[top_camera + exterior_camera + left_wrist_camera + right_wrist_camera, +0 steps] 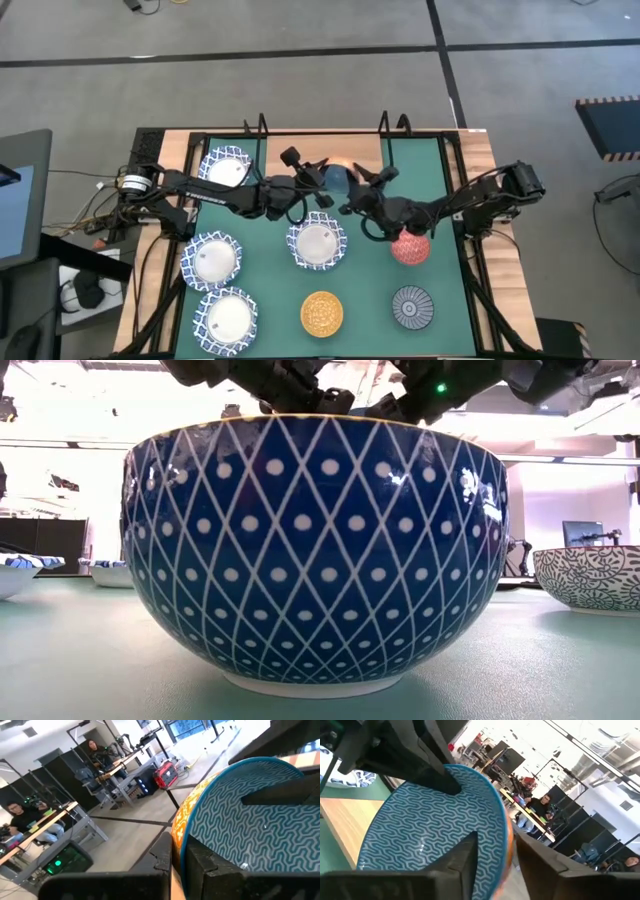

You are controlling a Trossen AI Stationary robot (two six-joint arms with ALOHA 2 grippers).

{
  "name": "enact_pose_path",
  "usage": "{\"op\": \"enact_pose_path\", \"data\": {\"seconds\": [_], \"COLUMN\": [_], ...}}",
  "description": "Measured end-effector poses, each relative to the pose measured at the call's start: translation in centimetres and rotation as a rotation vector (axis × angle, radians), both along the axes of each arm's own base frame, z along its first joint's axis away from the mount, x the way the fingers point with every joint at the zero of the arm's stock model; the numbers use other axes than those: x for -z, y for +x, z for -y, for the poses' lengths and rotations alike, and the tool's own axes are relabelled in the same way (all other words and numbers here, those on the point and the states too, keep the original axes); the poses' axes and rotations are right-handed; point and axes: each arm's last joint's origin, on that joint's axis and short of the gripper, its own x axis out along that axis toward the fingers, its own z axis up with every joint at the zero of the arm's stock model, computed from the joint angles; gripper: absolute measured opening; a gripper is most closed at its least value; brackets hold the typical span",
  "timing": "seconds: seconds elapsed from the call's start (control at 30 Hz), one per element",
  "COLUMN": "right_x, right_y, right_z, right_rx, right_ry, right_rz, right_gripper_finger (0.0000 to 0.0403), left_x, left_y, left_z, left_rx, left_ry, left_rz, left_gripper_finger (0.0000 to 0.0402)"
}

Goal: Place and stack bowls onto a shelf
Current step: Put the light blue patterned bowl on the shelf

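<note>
Wood shelf (345, 150) is seen at the mat's (370, 300) far edge; over it the light blue bowl (337, 178) is held tilted, its rim clamped by the left gripper (322, 176) while the right gripper (352, 182) closes on it from the opposite side.

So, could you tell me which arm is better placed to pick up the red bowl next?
Probably the right: the red bowl lies just beneath the right arm, far from the left. For now the left tool and right tool both sit at the blue bowl.
</note>
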Motion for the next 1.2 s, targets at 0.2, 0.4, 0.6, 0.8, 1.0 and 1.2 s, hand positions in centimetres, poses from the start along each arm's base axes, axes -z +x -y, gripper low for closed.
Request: {"op": "enact_pose_path", "data": {"seconds": [0.2,0.4,0.6,0.8,1.0,1.2], "right_x": [-0.5,-0.5,-2.2,-3.8,-5.3,-6.7], "right_y": [0.1,0.0,-1.2,-2.8,-3.3,-3.5], "right_z": [1.1,1.8,3.5,7.3,12.7,18.0], "right_rx": [0.072,0.098,0.162,0.223,0.18,0.104], "right_ry": [0.014,0.01,0.01,0.011,0.147,0.411], "right_rz": [0.034,0.019,0.044,0.043,-0.007,-0.103], "right_gripper_finger": [0.0069,0.0047,0.0044,0.0044,0.0044,0.0044], "left_x": [-0.8,-1.5,-2.3,-2.7,-2.0,-0.5], "left_y": [0.0,0.1,-0.1,-0.7,-1.0,-1.2], "left_z": [1.0,1.7,2.1,2.9,3.4,2.6], "left_rx": [0.013,0.045,0.032,-0.038,0.004,0.044], "left_ry": [0.04,0.077,0.075,0.075,0.032,-0.051], "left_rz": [0.046,0.033,0.065,0.052,-0.023,-0.105], "left_gripper_finger": [0.0006,0.0019,0.0064,0.0114,0.0133,0.0133]}}
